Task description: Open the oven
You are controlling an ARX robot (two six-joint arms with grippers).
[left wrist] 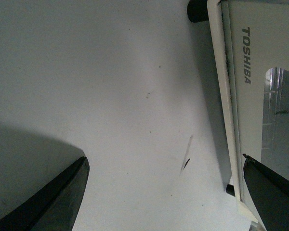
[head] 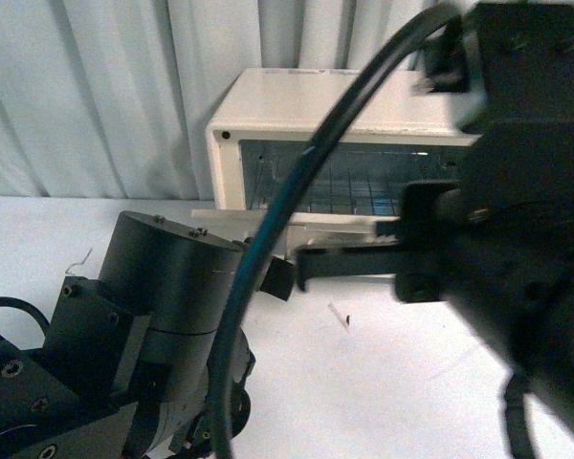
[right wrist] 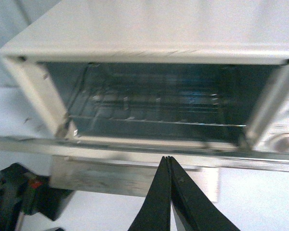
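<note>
The cream-white Toshiba oven (head: pixel 297 105) stands at the back of the white table. Its door (head: pixel 311 223) hangs down, about level, and the cavity with the wire rack (right wrist: pixel 154 113) lies open. My right gripper (right wrist: pixel 167 161) is shut and empty, its tips just over the lowered door's front edge near the bar handle (right wrist: pixel 130 178); it also shows in the front view (head: pixel 311 266). My left gripper (left wrist: pixel 166 192) is open and empty over the table, with one finger (left wrist: pixel 269 192) beside the door's corner (left wrist: pixel 231 120) and the other finger (left wrist: pixel 58 199) far from it.
The left arm's black body (head: pixel 153 296) fills the lower left of the front view, and a black cable (head: pixel 268 239) arcs across the middle. A beige knob (right wrist: pixel 284 142) shows at the oven's right. Pale curtains (head: pixel 96 86) hang behind. White tabletop (head: pixel 392 382) lies in front.
</note>
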